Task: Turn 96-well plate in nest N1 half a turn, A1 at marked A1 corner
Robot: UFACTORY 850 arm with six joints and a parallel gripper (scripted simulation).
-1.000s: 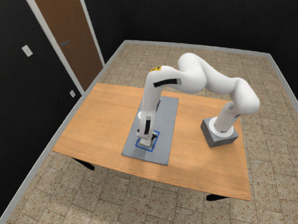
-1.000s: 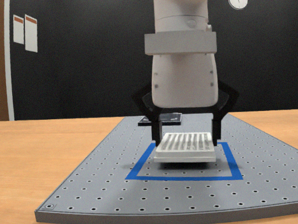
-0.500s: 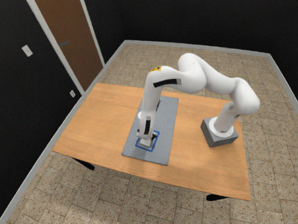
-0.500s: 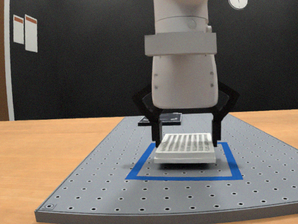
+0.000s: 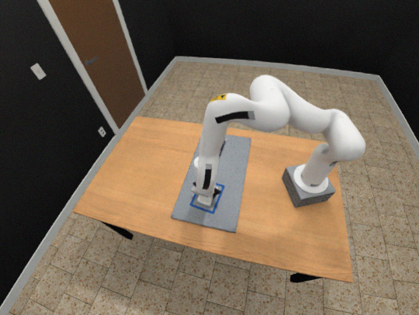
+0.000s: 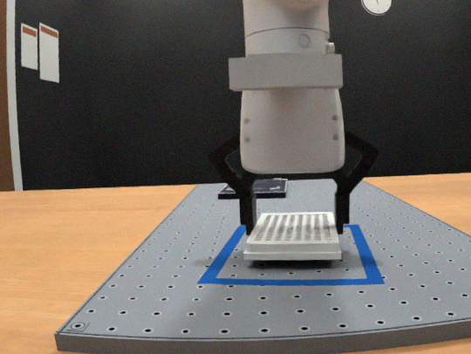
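Top view:
- Noted a white arm rising from a grey pedestal near the right end of a wooden table, bent over and reaching down toward a grey perforated board.
- Found the gripper pointing straight down over a blue square outline marked on the near part of the board.
- Saw a pale block under the gripper, within the blue outline: the 96-well plate, largely covered by the wrist; cut-off corner not discernible here.
- Recorded a brown door in the dark wall at upper left and a tiled floor around the table.

Exterior view:
- Observed the gripper vertical, black fingers standing wide and pressed against the two long sides of the 96-well plate; pinching the plate.
- Found the plate level, well rows facing up, positioned inside the blue square outline, toward its far side.
- Noted a thin dark shadow line beneath the plate's lower edge; could not tell whether the plate was touching the perforated board or held just above it.
- Could not make out nest locators, an A1 marking, or the plate's cut-off corner at this angle.
- Saw a flat black item lying on the board behind the gripper, beyond the blue outline; partly hidden by the left finger.
- Recorded two white sheets with orange tops on the dark wall at upper left and part of a round clock face at the top edge.
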